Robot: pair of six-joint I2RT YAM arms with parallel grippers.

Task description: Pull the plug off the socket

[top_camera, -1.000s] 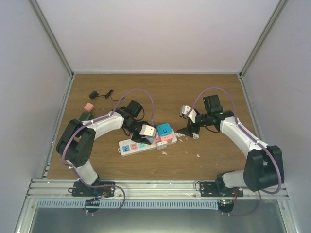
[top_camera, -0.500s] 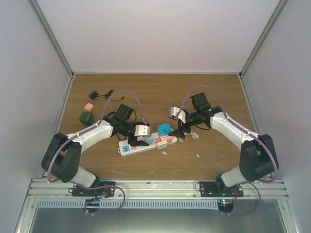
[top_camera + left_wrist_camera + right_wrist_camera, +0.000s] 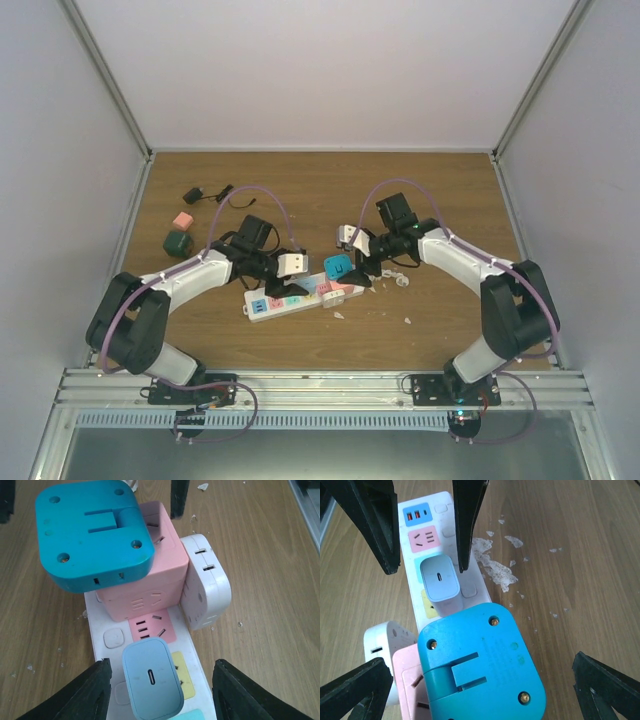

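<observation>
Nearest the arm bases, just toward 6 o'clock of the desk's (image 3: 440,330) middle, lies the socket (image 3: 268,305), running from 8 to 2 o'clock with its coiled cord (image 3: 400,280) at the 2 o'clock end.

The left jaws stand open, one finger on each side of the pale-blue charger (image 3: 151,680) without touching it. The right jaws gape wide either side of the teal cube (image 3: 480,660), gripping nothing. I cannot tell which of the two is the plug meant.

To do this well, I would close squarely on the flat sides and draw straight out along the pins. The other arm should pin the strip, or the strip will probably lift too. The teal cube sits tilted on the pink cube (image 3: 150,587), so a skewed pull may topple the stack.

By count there are:
- one strip
- one charger
- one teal cube
- one pink cube
- one white adapter (image 3: 206,580)

Farther off at 10 o'clock there are:
- one green block (image 3: 178,242)
- one pink block (image 3: 182,221)
- one black lead (image 3: 205,193)
</observation>
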